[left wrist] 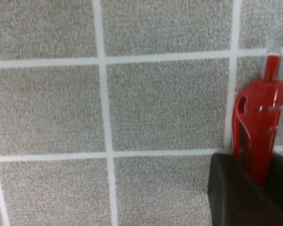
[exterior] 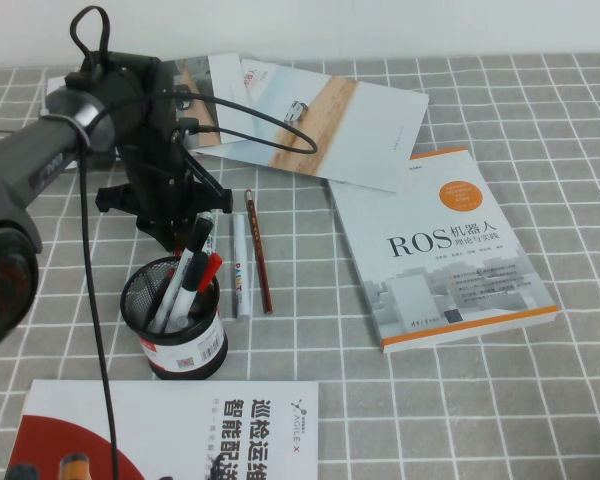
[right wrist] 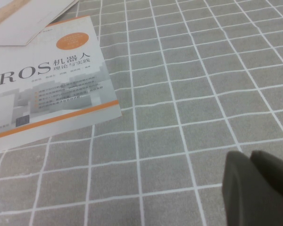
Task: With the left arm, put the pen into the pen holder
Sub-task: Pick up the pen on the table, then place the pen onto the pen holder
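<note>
My left gripper (exterior: 187, 238) is down at the table just behind the black wire-mesh pen holder (exterior: 175, 338), which stands at the front left and carries a red-and-white label. The gripper is shut on the red pen (exterior: 209, 270), which slants down with its lower end close to the cloth behind the cup. In the left wrist view the pen (left wrist: 257, 122) sticks out from between the black fingers (left wrist: 231, 188), clip end showing, over the grey checked cloth. My right gripper (right wrist: 250, 157) is outside the high view. It hovers over bare cloth with its fingers together and empty.
Markers (exterior: 180, 290) stand in the cup. A white marker (exterior: 242, 268) and a dark pencil (exterior: 259, 255) lie just right of it. A ROS book (exterior: 435, 250) lies at the right, leaflets (exterior: 310, 115) at the back, another booklet (exterior: 170, 435) at the front edge.
</note>
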